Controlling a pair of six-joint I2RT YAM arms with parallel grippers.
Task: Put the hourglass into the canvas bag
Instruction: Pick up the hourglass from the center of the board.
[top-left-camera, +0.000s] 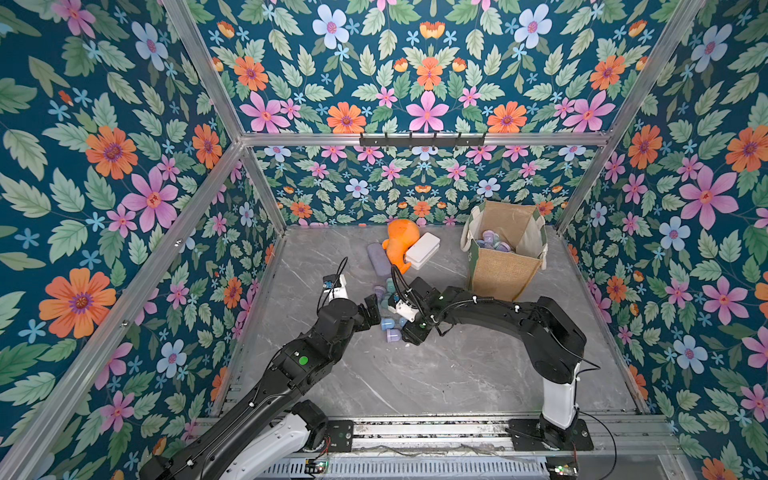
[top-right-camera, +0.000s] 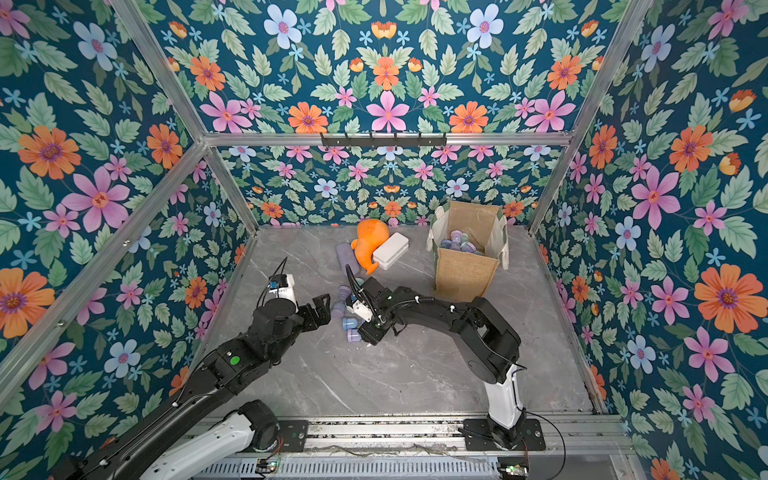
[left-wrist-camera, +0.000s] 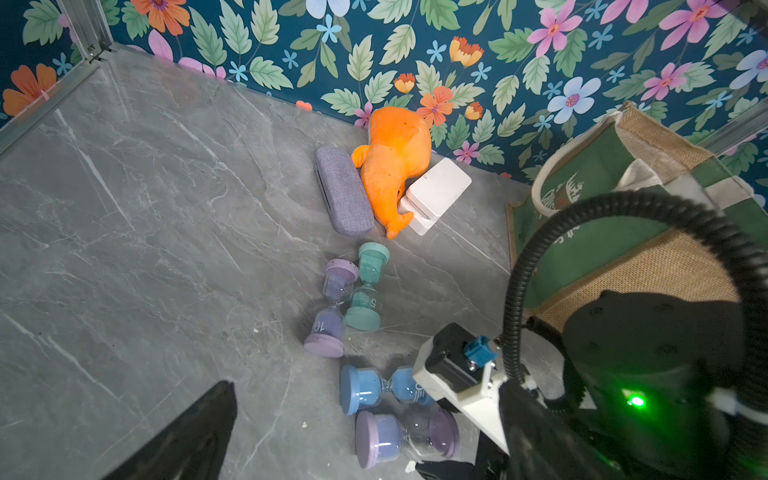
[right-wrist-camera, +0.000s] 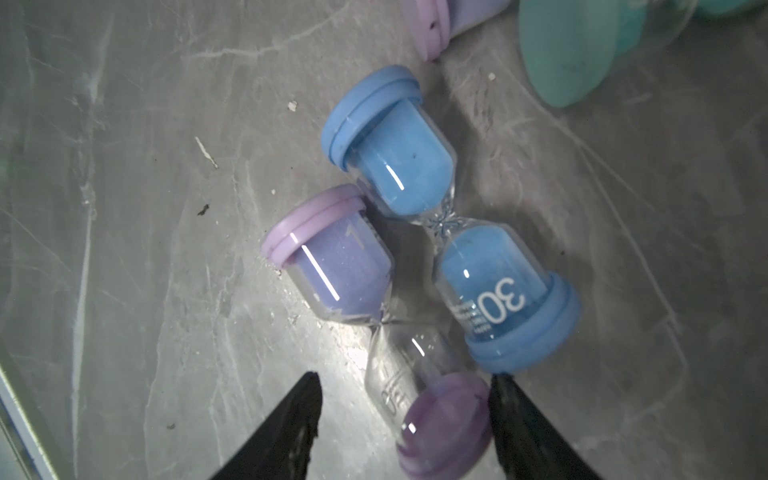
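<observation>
A purple hourglass (right-wrist-camera: 374, 311) lies on its side on the grey marble table, touching a blue hourglass (right-wrist-camera: 449, 224) marked 30. My right gripper (right-wrist-camera: 407, 378) is open and low, its fingers either side of the purple one's cap; one finger touches the cap, and a gap shows at the other. A second purple hourglass (left-wrist-camera: 332, 307) and a teal one (left-wrist-camera: 368, 286) lie just beyond. My left gripper (top-left-camera: 374, 309) hovers open to the left of the group, holding nothing. The canvas bag (top-left-camera: 498, 274) stands upright at the back right, with several hourglasses (top-left-camera: 494, 245) inside.
An orange plush toy (top-left-camera: 401, 243), a white box (top-left-camera: 423, 251) and a lilac-grey glasses case (top-left-camera: 377, 259) lie together by the back wall, left of the bag. Floral walls with metal rails enclose the table on three sides.
</observation>
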